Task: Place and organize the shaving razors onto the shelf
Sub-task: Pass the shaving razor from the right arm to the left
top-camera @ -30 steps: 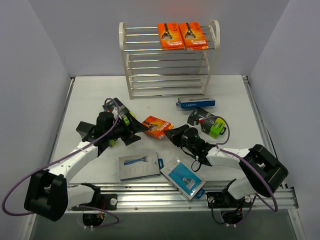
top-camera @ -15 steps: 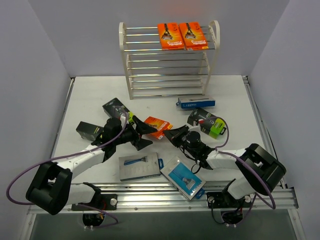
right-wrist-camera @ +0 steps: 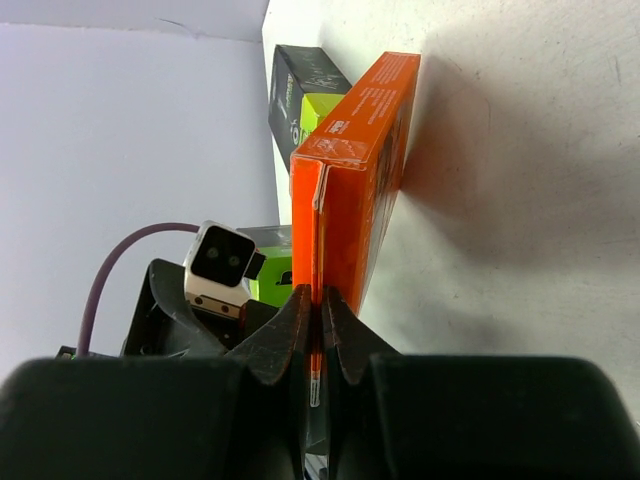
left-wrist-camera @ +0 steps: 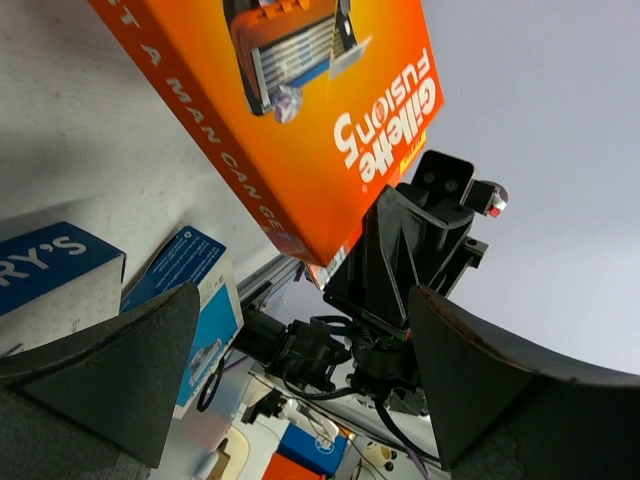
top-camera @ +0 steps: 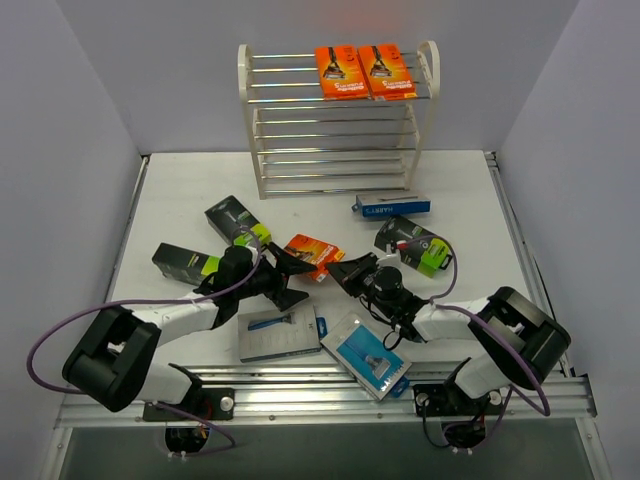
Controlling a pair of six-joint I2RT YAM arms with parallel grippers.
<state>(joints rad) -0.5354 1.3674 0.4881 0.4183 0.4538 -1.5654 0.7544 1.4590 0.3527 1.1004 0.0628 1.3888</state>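
White surface (top-camera: 180, 190) centre holds the orange Gillette card (top-camera: 311, 248), its thin edge pinched by the right claw (top-camera: 339, 268); the left claw (top-camera: 294, 278), spread wide beside it, should square onto the flat faces before closing for the shelf (top-camera: 335, 120).

Your left arm (top-camera: 170, 315) swings to the right and a little nearer. Its wrist leaves the spot over the two boxes on the left side of the table, so the far black-and-lime box (top-camera: 238, 222) and the left black-and-lime box (top-camera: 185, 262) now show in full. The left gripper (top-camera: 298, 279) now sits just beside the orange card (top-camera: 312, 250), on its near-left side. The arm's big base link lifts and turns inward. Your right arm (top-camera: 520, 335) edges its elbow slightly left.
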